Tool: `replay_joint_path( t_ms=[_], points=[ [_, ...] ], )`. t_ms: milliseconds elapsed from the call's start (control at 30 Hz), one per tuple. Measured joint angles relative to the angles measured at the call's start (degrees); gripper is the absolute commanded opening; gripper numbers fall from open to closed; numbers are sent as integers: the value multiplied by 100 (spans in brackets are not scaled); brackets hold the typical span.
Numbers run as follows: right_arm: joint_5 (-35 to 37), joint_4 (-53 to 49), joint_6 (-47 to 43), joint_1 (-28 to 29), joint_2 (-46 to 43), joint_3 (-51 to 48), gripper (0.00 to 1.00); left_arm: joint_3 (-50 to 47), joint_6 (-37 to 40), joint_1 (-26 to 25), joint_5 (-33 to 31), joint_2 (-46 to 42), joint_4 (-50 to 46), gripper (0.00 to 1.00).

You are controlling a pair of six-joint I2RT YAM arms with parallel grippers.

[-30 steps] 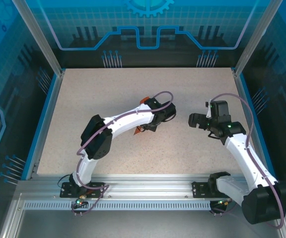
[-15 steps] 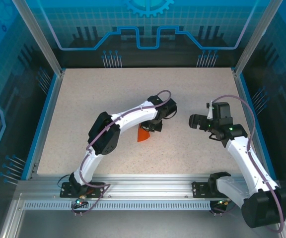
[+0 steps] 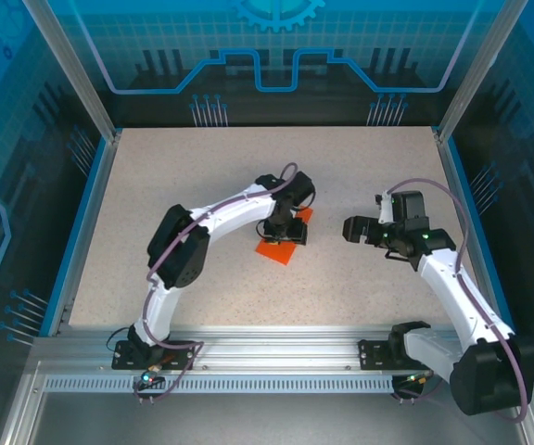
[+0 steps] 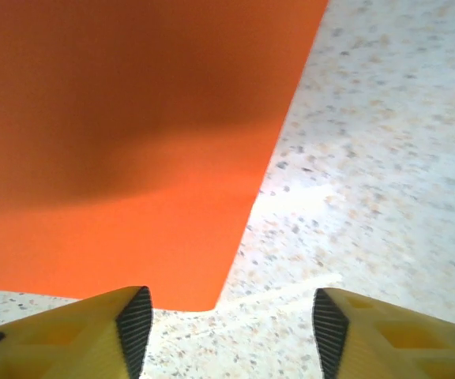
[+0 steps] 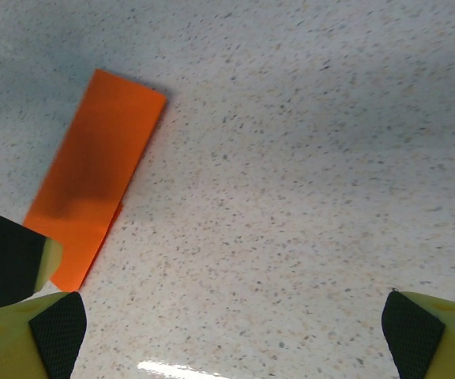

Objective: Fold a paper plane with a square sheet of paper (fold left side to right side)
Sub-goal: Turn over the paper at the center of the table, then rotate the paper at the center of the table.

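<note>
Half-fold looks done (left over right): paper [image 3: 281, 248] lies flat, left hand [image 4: 231, 332] open above it, right hand [image 3: 353, 227] wide open beside it, both empty. Next I'd press the crease.

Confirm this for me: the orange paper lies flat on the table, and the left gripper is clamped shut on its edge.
Wrong on the grip. The left gripper is open, its fingers apart with bare table between them, gripping nothing; the left wrist view shows it. The orange paper does lie flat on the table.
</note>
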Motion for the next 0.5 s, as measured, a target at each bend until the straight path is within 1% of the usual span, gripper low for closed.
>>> replay_joint_path(
  t_ms=[133, 200, 367, 433, 500],
  points=[
    [-282, 245, 92, 66, 321, -7, 100, -678, 17, 444, 614, -754, 704, 67],
    [-402, 411, 229, 216, 549, -9, 100, -951, 22, 671, 826, -1062, 1021, 67],
    [-376, 658, 629, 887, 1493, 214, 100, -1711, 20, 1191, 1287, -1508, 1681, 67],
    [-256, 662, 789, 1211, 2002, 507, 100, -2100, 22, 1366, 1392, -1624, 1941, 70],
    [-111, 706, 929, 1438, 2420, 831, 100, -2557, 20, 1495, 1453, -1814, 2175, 75]
  ],
)
